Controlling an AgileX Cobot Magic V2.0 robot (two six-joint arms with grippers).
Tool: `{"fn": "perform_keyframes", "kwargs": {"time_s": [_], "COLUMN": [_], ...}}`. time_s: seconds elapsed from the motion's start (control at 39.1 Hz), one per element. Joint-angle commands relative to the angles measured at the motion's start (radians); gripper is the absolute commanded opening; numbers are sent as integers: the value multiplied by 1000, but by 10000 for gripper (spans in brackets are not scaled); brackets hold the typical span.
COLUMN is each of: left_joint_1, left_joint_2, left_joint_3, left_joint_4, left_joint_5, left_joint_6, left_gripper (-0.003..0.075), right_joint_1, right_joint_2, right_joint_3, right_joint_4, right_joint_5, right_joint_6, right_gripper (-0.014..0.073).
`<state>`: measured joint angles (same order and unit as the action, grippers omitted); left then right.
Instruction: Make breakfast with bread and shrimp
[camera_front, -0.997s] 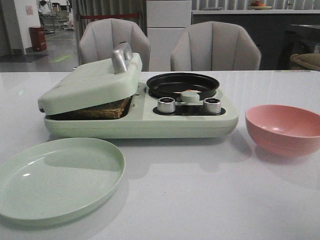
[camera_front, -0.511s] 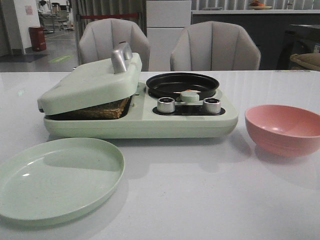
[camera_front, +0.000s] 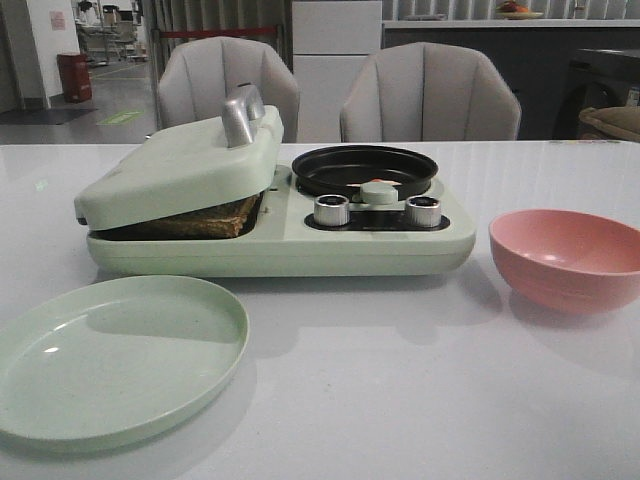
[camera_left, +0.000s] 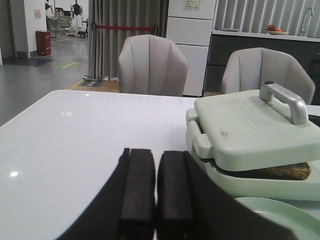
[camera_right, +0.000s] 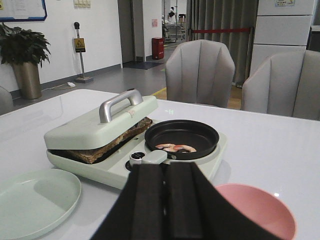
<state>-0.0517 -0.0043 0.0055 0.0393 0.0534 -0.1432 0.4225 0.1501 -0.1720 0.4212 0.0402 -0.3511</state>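
The bread (camera_front: 205, 219) lies in the pale green breakfast maker (camera_front: 280, 235), under its part-lowered lid (camera_front: 175, 170); only the brown crust edge shows. It also shows in the left wrist view (camera_left: 280, 171) and the right wrist view (camera_right: 107, 145). The shrimp (camera_right: 175, 147), small orange-red and whitish pieces, lie in the black round pan (camera_front: 364, 169) on the maker's right half. My left gripper (camera_left: 156, 190) is shut and empty, back from the maker's left end. My right gripper (camera_right: 165, 200) is shut and empty, in front of the pan. Neither gripper shows in the front view.
A pale green plate (camera_front: 110, 355) lies at the front left. A pink bowl (camera_front: 567, 258), empty, stands right of the maker. Two knobs (camera_front: 333, 210) sit on the maker's front. Two grey chairs (camera_front: 430, 95) stand behind the white table (camera_front: 420, 400).
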Motion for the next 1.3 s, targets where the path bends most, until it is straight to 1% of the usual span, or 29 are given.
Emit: {"fn": "perform_keyframes", "kwargs": {"time_s": [0.0, 0.89, 0.97, 1.05, 1.12, 1.28], "left_joint_1": [-12, -12, -12, -12, -12, -12], "left_joint_2": [-19, -19, -19, -19, -19, -19], "left_joint_3": [22, 22, 22, 22, 22, 22], "left_joint_4": [2, 2, 2, 2, 2, 2], "left_joint_5": [-72, -72, -72, -72, -72, -72], "left_joint_6": [-13, -13, -13, -13, -13, -13], "left_gripper": [114, 114, 114, 114, 114, 114], "right_joint_1": [1, 1, 1, -12, -48, -187], "right_joint_2": [6, 6, 4, 4, 3, -28], "right_joint_3": [-25, -25, -3, 16, 29, 60], "right_joint_4": [5, 5, 5, -43, -106, -245], "right_joint_5": [-73, -73, -84, -100, -121, -137], "right_joint_6": [-11, -11, -11, -6, 42, 200], "right_gripper": [146, 146, 146, 146, 146, 146]}}
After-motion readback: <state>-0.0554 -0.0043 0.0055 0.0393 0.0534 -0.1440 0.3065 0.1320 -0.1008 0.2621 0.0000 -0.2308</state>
